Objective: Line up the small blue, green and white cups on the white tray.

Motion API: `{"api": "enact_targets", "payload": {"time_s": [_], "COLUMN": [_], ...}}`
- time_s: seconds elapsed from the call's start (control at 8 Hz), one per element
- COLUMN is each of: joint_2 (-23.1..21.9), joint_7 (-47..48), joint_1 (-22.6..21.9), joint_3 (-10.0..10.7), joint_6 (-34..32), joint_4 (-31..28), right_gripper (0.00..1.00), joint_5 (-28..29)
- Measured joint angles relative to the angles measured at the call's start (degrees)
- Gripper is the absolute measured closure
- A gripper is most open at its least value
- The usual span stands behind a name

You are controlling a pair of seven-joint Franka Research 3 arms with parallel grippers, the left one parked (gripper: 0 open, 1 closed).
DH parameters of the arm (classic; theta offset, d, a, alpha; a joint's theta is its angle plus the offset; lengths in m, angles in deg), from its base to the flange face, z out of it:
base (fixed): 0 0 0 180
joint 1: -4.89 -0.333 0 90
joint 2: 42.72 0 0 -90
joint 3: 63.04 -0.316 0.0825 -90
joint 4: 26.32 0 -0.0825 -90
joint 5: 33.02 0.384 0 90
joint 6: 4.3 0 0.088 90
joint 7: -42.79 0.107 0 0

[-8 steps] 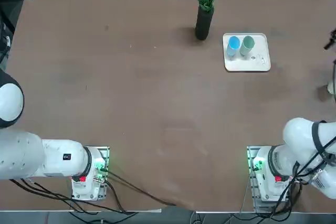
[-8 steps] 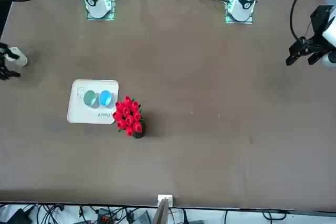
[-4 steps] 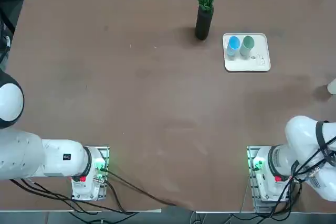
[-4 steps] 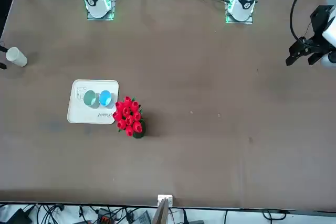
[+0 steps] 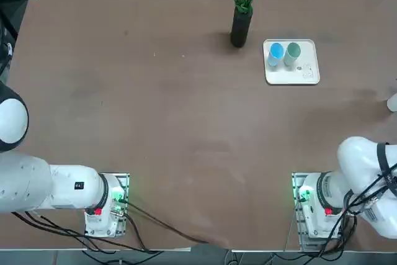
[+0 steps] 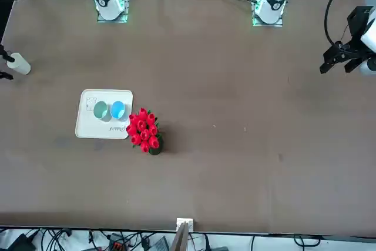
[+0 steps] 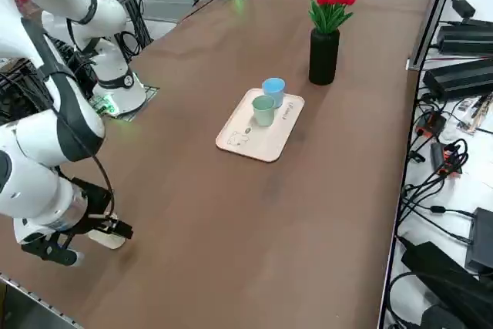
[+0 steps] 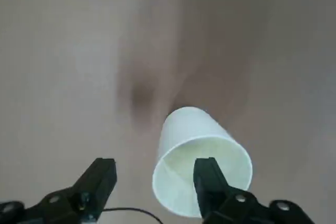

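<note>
The white tray (image 5: pixel 307 77) lies at the far right of the table, with the blue cup (image 5: pixel 276 52) and the green cup (image 5: pixel 293 51) upright side by side along its far edge. Off the tray, the white cup (image 8: pixel 202 145) stands upright at the table's right edge (image 5: pixel 392 102), mouth toward the wrist camera. My right gripper (image 8: pixel 155 179) is down at this cup and open. One finger (image 8: pixel 210 179) sits in front of the cup's mouth, the other (image 8: pixel 100 182) stands clear beside it. The side view shows the gripper (image 7: pixel 94 241) low over the white cup (image 7: pixel 105 238).
A tall black vase with red flowers (image 5: pixel 240 26) stands just left of the tray. The white cup stands close to the table's right edge (image 7: pixel 46 287). Bare brown tabletop (image 5: pixel 186 122) stretches between the cup and the tray.
My right gripper has settled lower at the white cup by the table's right edge. The tray and the two cups on it have not moved.
</note>
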Motion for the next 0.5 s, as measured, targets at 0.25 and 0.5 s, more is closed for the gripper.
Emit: {"api": "enact_targets", "payload": {"time_s": [0.25, 0.5], "joint_2": [1.00, 1.95], "joint_7": [0.00, 0.01], "joint_1": [0.40, 0.39], "joint_3": [-0.06, -0.39], "joint_6": [0.05, 0.14], "joint_4": [0.02, 0.03], "right_gripper": [0.41, 0.77], "joint_5": [0.22, 0.22]}}
